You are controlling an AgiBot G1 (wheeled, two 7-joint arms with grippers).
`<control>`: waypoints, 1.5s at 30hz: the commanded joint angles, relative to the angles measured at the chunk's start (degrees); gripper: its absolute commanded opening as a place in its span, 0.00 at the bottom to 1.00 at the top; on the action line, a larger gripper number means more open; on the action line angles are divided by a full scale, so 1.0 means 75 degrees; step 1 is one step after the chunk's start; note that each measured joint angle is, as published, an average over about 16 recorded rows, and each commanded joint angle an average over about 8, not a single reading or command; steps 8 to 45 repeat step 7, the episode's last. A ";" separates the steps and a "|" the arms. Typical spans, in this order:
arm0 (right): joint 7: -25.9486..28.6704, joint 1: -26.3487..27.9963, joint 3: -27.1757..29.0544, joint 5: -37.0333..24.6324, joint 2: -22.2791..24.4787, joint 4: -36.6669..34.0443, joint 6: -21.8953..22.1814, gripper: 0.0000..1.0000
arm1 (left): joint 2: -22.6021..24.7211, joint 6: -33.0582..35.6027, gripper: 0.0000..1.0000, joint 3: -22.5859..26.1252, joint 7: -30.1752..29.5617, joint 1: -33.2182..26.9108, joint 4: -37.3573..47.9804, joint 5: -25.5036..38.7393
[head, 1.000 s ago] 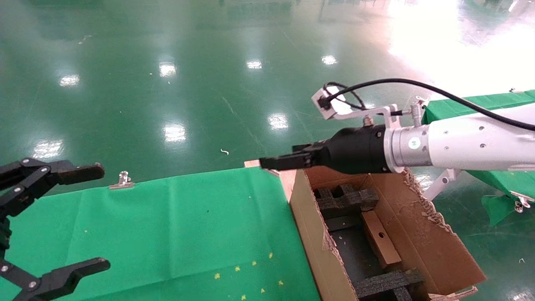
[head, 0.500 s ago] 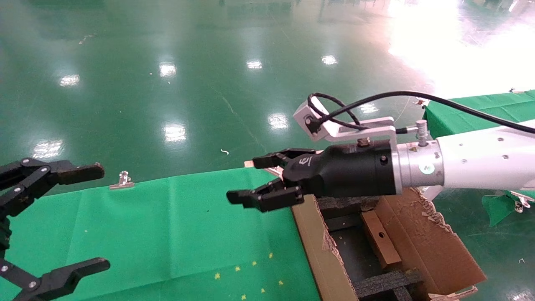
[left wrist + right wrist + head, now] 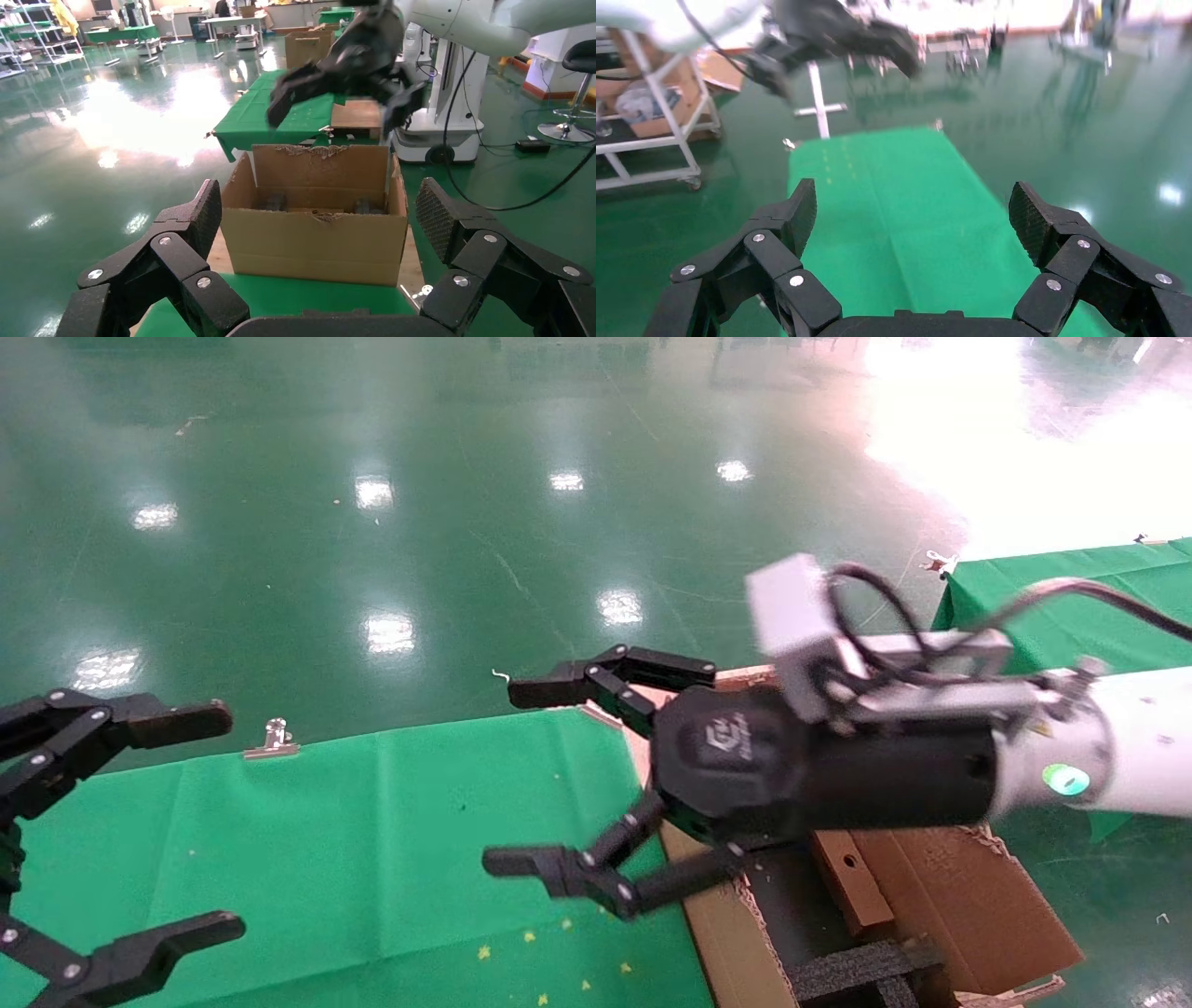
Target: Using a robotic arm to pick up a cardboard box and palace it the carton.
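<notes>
While right hand (image 3: pixel 545 775) hangs released, empty, over worktop (image 3: pixel 372 840) edge | cardboard box (image 3: pixel 847 882) lies behind it inside carton (image 3: pixel 968 896), long axis along carton | left hand (image 3: pixel 140 822) released, farther off.

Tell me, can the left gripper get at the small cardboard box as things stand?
Probably not. The left gripper sits open at the far left of the green table, while the cardboard box lies down inside the carton, with the right gripper hanging open between them.

bare green cloth (image 3: pixel 372 840) beside carton (image 3: pixel 708 915)
</notes>
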 commanded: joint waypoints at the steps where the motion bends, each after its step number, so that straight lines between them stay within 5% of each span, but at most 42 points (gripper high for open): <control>1: -0.0494 -0.0257 0.0401 0.0213 -0.0036 -0.0022 -0.0280 1.00 | 0.0000 0.0000 1.00 0.0001 0.0000 0.0000 0.0000 0.0000; 7: -0.1039 -0.0618 0.0986 0.0512 -0.0086 -0.0052 -0.0654 1.00 | -0.0001 -0.0001 1.00 0.0001 0.0001 0.0001 0.0001 -0.0002; 45: -0.1039 -0.0618 0.0986 0.0512 -0.0086 -0.0052 -0.0654 1.00 | -0.0001 -0.0001 1.00 0.0001 0.0001 0.0001 0.0001 -0.0002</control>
